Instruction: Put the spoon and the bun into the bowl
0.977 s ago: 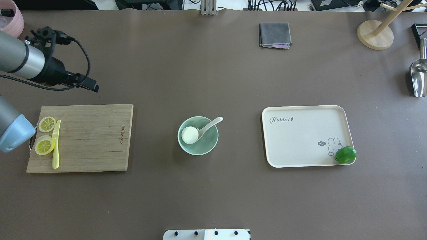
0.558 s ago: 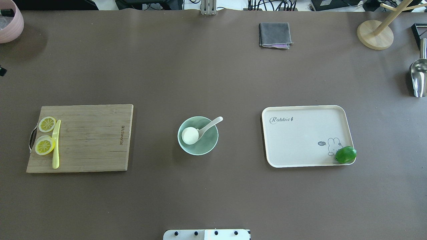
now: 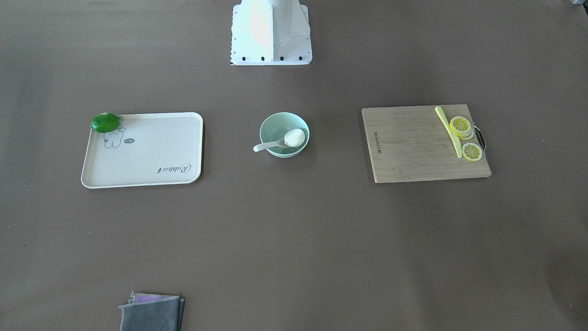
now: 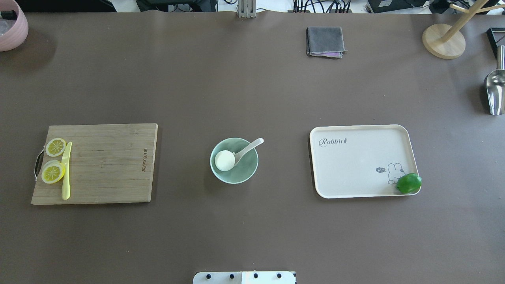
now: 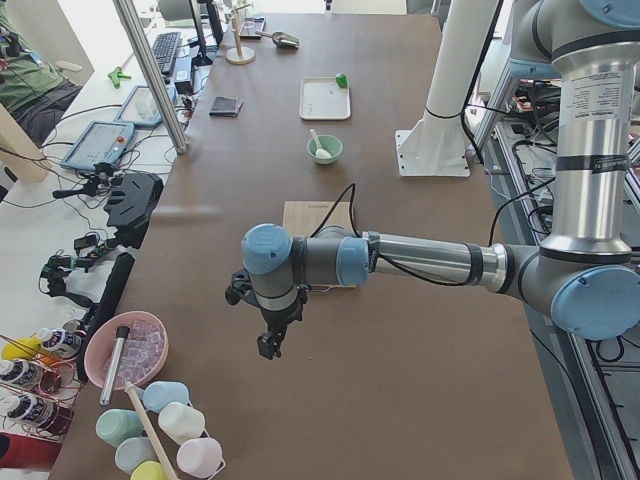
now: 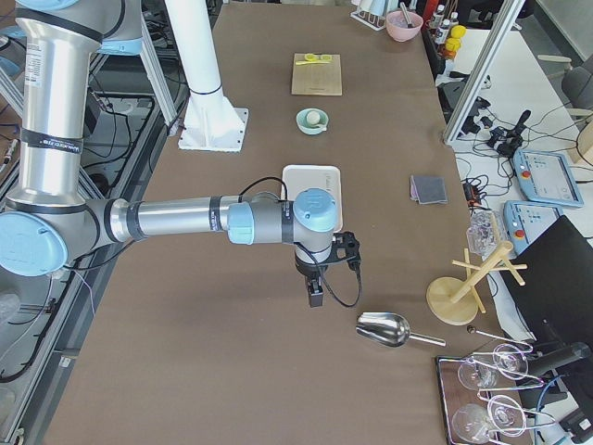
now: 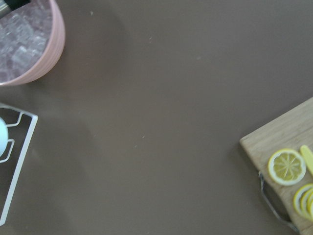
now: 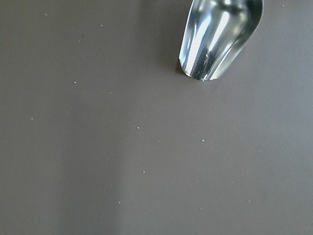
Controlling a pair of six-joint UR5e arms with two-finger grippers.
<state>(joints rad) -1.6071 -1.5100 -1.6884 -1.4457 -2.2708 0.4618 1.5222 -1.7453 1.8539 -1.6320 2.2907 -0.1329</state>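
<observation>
Task state: by my reading both things are already in place, so nothing looks left to carry
Bowl: the bowl (image 4: 245, 174) stands at the middle of the table, about midway between the near and far edges; round, smooth, pale mint-green, glazed look
Bun: the bun (image 4: 224, 160) lies inside the bowl on the side toward the table's left end; small, white, matt, rounded; it seems to rest in or against the spoon's scoop, which of the two I cannot tell
Spoon: the spoon (image 4: 249, 148) is white and glossy, scoop down in the bowl, short handle leaning on the rim and poking out
Long axis: the spoon runs diagonally, scoop low toward the left end, handle tip toward the far right corner
Left gripper: the left gripper (image 5: 269, 346) hangs finger-down over the table's left end, past the cutting board (image 4: 110, 165); the bowl lies well apart from it toward the centre; whether its fingers are spread or pressed together I cannot tell
Right gripper: the right gripper (image 6: 315, 296) hangs over the right end beside the metal scoop (image 8: 220, 39), past the tray (image 4: 355, 165); the spread of its fingers cannot be told either
Nearer arm: neither is plainly nearer; the bowl is far from both
Any coming move: if one were needed, each arm would have to reach inward along the table's length
</observation>
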